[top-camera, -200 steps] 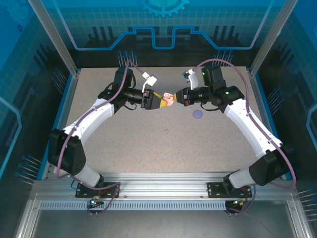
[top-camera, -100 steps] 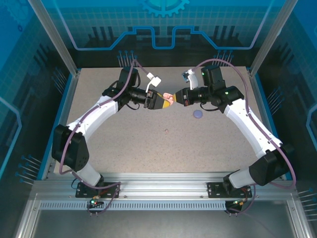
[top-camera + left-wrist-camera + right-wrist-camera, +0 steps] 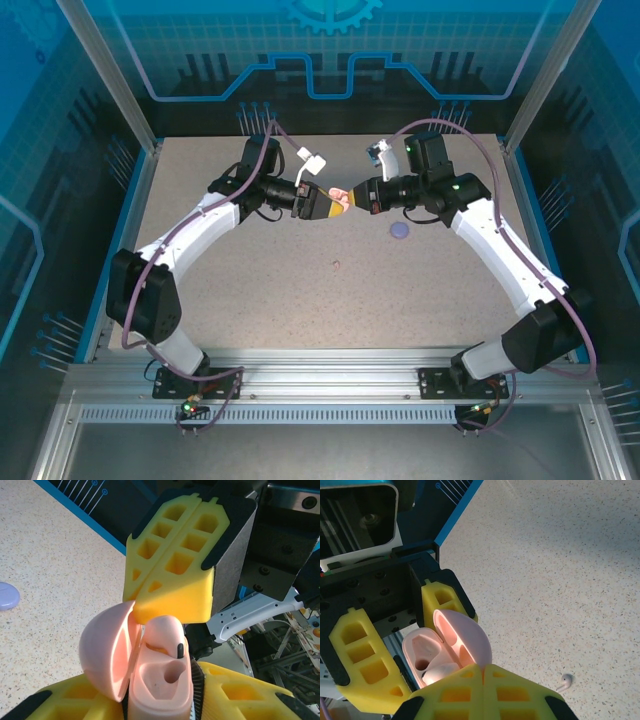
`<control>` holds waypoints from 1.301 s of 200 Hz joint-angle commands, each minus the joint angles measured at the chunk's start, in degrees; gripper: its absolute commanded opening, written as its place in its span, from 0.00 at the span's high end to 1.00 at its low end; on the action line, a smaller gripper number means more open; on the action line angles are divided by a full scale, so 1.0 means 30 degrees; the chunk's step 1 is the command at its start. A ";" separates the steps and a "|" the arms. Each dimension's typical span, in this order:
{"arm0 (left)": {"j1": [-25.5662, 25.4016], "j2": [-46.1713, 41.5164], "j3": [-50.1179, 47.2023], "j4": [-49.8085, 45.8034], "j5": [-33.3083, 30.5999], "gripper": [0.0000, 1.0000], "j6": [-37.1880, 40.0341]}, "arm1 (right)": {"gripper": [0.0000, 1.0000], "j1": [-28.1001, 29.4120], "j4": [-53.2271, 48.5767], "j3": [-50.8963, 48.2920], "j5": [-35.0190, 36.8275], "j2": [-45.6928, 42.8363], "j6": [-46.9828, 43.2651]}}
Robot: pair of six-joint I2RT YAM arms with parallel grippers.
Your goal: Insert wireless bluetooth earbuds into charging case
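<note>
In the top view, above the far middle of the table (image 3: 250, 290), the left gripper (image 3: 332, 204) and the right gripper (image 3: 352, 196) are seen tip to tip. A pink case (image 3: 341, 200) is held between them. A disc (image 3: 401, 230) lies near on the right, and a loose bud (image 3: 336, 264) lies well apart, toward the bases.

In the left wrist view, the case (image 3: 160, 685) is clamped by the left gripper, with its lid (image 3: 105, 650) swung open to the left. A pink bud (image 3: 164, 632) is seated partly in the case. The right gripper (image 3: 167, 611) has its fingers pressed together, the tips touching this bud; whether it is pinched cannot be told.

In the right wrist view, the open case (image 3: 422, 655) is seen just beyond the closed right fingertips (image 3: 465, 677), and the loose bud (image 3: 564, 681) lies on the table.
</note>
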 commanded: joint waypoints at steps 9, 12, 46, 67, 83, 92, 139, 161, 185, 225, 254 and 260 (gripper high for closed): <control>-0.0124 0.0068 0.0568 0.0767 0.0951 0.68 0.0136 | 1.00 0.0279 -0.0109 0.0433 -0.0414 0.0256 -0.0292; -0.0129 0.0066 0.0583 0.0772 0.0959 0.69 0.0112 | 1.00 0.0268 -0.0122 0.0442 -0.0405 0.0274 -0.0314; -0.0138 -0.0179 0.0569 0.0852 0.1224 0.77 0.0167 | 1.00 0.0250 -0.0287 0.0663 -0.0400 0.0481 -0.0430; -0.0152 -0.0269 0.0570 0.0841 0.1223 0.78 0.0217 | 1.00 0.0228 -0.0252 0.0724 -0.0400 0.0524 -0.0385; -0.0145 -0.0269 0.0541 0.0850 0.1113 0.79 0.0247 | 1.00 0.0206 -0.0286 0.0822 -0.0320 0.0495 -0.0336; -0.0145 -0.0269 0.0486 0.0865 0.0986 0.80 0.0329 | 1.00 0.0195 -0.0309 0.0867 -0.0232 0.0443 -0.0272; -0.0159 -0.0640 -0.0407 0.1797 -0.0444 0.82 0.0782 | 0.59 -0.0466 -0.0284 0.0969 0.1065 -0.0812 0.1231; -0.0158 -0.1247 -0.1617 0.3900 -0.1816 0.83 0.0545 | 0.49 -0.1273 -0.0537 0.0911 0.1676 -0.1823 0.2069; -0.0148 -0.2273 -0.3334 0.6838 -0.4076 0.91 0.0397 | 0.44 -0.1857 -0.0598 0.0661 0.2246 -0.2951 0.3159; -0.0497 -0.4505 -0.6519 1.1645 -0.9392 0.97 0.1338 | 0.33 -0.1542 0.0919 -0.0813 0.2905 -0.4598 0.5799; -0.1469 -0.5720 -0.7870 1.3821 -1.2185 0.98 0.3447 | 0.30 -0.0429 0.2530 -0.1746 0.3921 -0.5188 0.7324; -0.1792 -0.5866 -0.8058 1.4142 -1.2730 0.98 0.3975 | 0.30 -0.0129 0.2717 -0.1731 0.4183 -0.5191 0.7404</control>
